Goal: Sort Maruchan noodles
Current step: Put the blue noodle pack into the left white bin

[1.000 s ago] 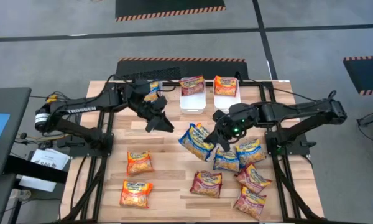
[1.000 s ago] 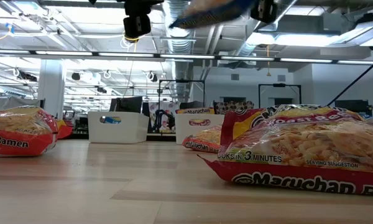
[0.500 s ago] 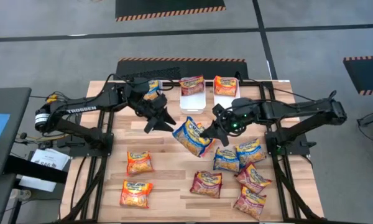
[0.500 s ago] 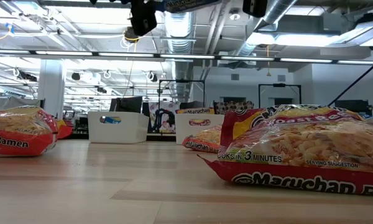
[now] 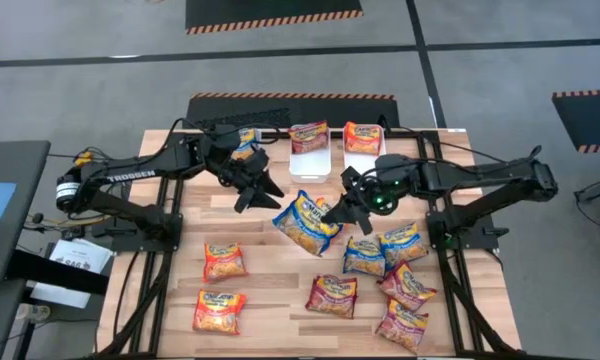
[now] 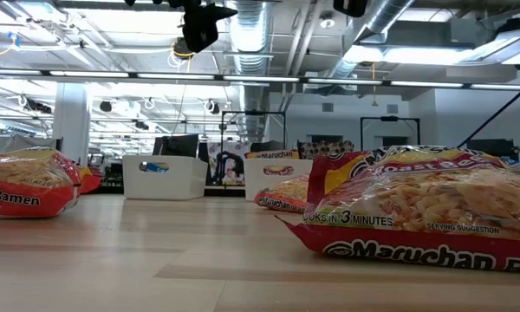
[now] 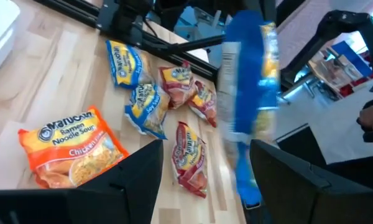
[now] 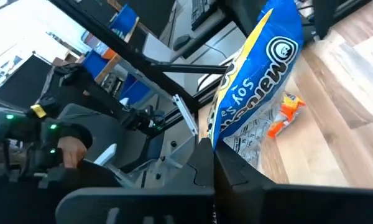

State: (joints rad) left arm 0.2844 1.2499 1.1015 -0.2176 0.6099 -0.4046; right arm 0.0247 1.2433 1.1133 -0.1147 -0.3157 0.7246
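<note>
One blue packet clenched in right pincer overhead, left pincer released, low view misses both.

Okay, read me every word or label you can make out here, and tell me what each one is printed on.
"TROSSEN": left arm.
"Maruchan", "3 MINUTES", "SERVING SUGGESTION": maroon packet nearest the low camera.
"Ramen": orange packet.
"Maruchan Ramen Noodle Soup Chicken": orange packet.
"Maruchan", "Soy": blue packet held by the right gripper.
Bin labels: too small.

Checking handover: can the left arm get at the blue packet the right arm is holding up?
Probably yes: the left gripper, jaws open, sits beside the blue packet held by the right gripper, nothing between them.
</note>
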